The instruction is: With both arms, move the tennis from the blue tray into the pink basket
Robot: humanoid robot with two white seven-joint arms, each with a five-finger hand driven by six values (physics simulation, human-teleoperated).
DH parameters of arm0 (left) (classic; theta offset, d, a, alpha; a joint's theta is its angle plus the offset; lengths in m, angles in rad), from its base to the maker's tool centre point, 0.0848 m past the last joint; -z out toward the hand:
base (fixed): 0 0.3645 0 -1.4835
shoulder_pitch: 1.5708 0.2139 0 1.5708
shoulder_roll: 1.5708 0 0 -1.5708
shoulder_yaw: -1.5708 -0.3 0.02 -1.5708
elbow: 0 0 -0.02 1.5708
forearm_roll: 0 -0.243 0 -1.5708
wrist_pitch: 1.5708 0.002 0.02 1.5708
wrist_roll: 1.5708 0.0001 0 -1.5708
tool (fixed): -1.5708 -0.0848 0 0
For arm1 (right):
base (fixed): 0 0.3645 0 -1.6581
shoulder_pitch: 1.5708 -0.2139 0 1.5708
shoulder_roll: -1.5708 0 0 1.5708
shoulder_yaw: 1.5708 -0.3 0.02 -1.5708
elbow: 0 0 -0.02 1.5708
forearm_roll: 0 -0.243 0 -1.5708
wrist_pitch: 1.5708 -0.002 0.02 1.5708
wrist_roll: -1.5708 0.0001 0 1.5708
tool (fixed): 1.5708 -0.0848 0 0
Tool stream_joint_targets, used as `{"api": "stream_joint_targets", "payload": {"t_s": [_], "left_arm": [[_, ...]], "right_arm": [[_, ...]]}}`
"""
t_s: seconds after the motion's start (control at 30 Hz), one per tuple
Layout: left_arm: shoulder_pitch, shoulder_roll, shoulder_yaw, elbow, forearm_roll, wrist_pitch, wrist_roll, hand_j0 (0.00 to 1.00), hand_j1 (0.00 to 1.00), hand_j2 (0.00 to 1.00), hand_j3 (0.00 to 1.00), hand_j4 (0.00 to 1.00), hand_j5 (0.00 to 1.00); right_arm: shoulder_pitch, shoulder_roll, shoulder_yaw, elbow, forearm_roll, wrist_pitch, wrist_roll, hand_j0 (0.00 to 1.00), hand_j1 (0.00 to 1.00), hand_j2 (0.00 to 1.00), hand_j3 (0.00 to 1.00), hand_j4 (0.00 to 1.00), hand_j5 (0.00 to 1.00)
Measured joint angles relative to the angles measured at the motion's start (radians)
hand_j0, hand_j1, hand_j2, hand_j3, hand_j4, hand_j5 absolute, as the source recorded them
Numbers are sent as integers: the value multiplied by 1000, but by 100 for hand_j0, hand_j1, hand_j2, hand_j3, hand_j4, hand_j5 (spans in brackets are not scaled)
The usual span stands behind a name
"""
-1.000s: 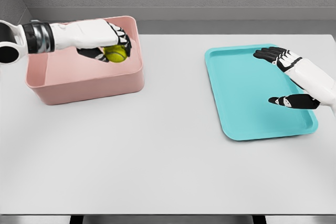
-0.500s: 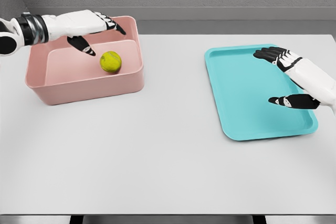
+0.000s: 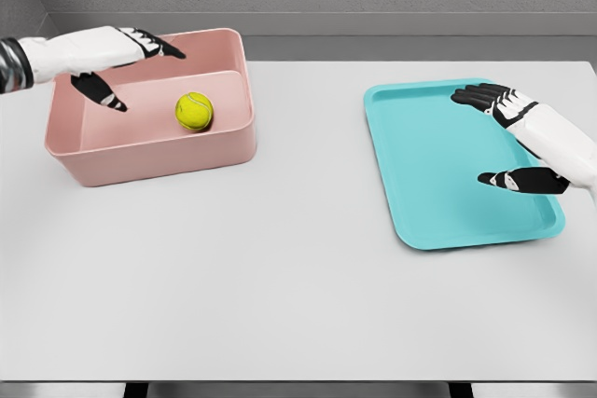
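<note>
A yellow-green tennis ball (image 3: 194, 110) lies inside the pink basket (image 3: 224, 147) at the table's back left. My left hand (image 3: 131, 67) hovers over the basket's left half, fingers spread and holding nothing, a short way left of the ball. The blue tray (image 3: 429, 174) sits at the right with nothing on it. Above the tray's right side my right hand (image 3: 499, 137) is open, fingers pointing left.
The white table (image 3: 280, 267) spreads wide in front of the basket and tray. Behind it runs a grey wall.
My left hand let go of the tennis ball, which dropped into the pink basket, and then drew back to the left. The right hand stayed put.
</note>
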Motion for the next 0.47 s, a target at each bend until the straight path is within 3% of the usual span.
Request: {"api": "stream_joint_targets", "payload": {"t_s": [0.27,0.47], "left_arm": [[75,110,21,-53,81,0,0,100,100,100,100,100,100],[78,167,27,-58,130,0,1,100,100,100,100,100,100]], "right_arm": [[0,0,0,1,0,0,0,100,100,100,100,100,100],[0,0,0,1,0,0,0,100,100,100,100,100,100]]}}
